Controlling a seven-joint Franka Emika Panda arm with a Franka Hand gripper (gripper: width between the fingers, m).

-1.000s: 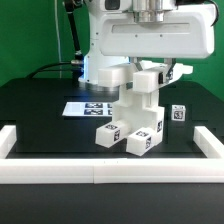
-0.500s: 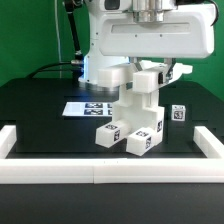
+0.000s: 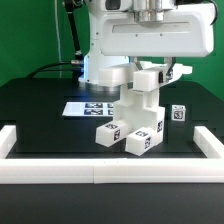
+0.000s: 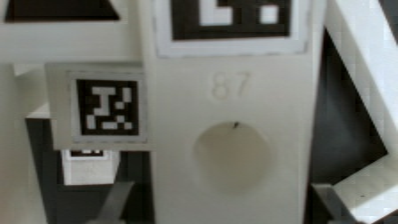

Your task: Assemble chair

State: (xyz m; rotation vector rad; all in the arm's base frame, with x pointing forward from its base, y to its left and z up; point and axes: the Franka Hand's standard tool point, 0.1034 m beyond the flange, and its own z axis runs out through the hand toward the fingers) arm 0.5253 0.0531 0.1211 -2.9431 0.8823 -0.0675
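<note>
Standing upright on the table [image 3: 40,120], the chair [image 3: 138,115] rises, long axis vertical, straight up to my gripper [image 3: 148,68], whose fingers hold its top block.

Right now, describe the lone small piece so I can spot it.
On the black table, find the stacked chair parts in the middle. To the exterior view's right of them stands a small white cube, one tag facing the camera, touching nothing else.
</note>
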